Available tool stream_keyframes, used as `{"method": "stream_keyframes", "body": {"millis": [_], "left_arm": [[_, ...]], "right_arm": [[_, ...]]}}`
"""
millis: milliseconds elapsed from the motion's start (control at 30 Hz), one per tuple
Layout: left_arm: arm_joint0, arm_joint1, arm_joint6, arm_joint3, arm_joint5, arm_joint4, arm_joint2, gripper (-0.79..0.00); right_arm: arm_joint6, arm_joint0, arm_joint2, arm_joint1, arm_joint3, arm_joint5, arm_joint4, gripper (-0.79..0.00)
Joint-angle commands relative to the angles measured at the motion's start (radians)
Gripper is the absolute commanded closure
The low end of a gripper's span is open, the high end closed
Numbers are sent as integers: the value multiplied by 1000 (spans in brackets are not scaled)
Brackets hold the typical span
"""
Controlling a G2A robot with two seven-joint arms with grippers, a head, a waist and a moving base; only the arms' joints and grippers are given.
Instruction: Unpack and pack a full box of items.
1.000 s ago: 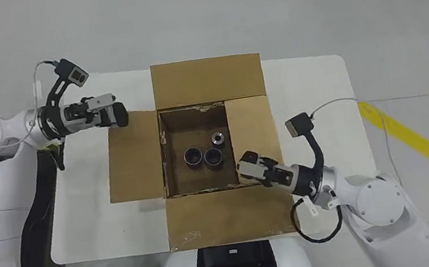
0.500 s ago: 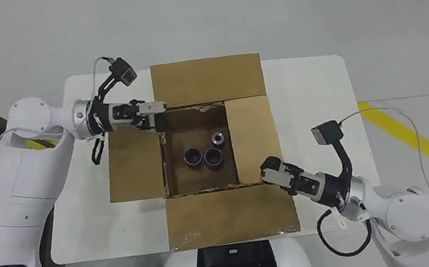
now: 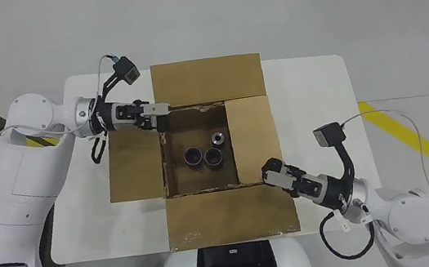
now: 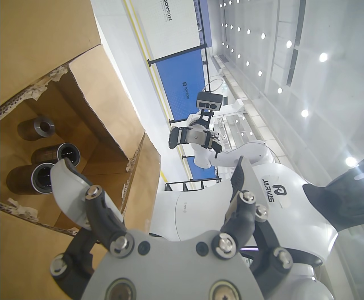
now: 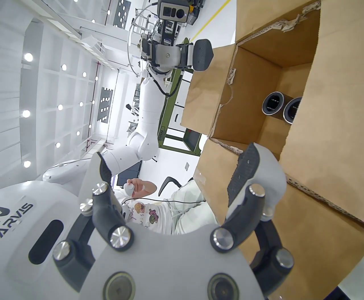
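Note:
An open cardboard box [image 3: 207,79] sits mid-table with its four flaps spread out. On its floor are two dark metal cylinders [image 3: 194,158] [image 3: 213,157] side by side and a smaller grey one [image 3: 217,139] behind them. My left gripper [image 3: 162,111] hovers at the back left corner of the opening, open and holding nothing. In the left wrist view the cylinders [image 4: 42,129] [image 4: 55,154] [image 4: 31,180] lie past one fingertip [image 4: 64,177]. My right gripper [image 3: 268,168] is over the box's front right corner, open and holding nothing. Two cylinders [image 5: 273,103] [image 5: 293,109] are in the right wrist view.
The white table [image 3: 317,102] has bare surface to the right of the box and a narrower strip on the left. The spread flaps [image 3: 131,157] [image 3: 230,214] cover most of the table around the opening.
My left arm has swung right, from over the left flap to the opening's back left corner. My right gripper has drawn back from the opening toward the front right corner.

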Motion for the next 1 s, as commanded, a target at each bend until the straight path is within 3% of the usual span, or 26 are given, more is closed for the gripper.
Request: {"method": "stream_keyframes", "body": {"millis": [0,300,967], "left_arm": [[0,0,0,0,0,0,0,-785],[6,-12,140,-79,59,49,44,-785],[-143,-86,248,-110,170,165,289,-785]], "right_arm": [[0,0,0,0,0,0,0,-785],[-26,4,-28,3,-38,28,-16,-785],[-38,-138,10,22,-118,4,8,-785]]}}
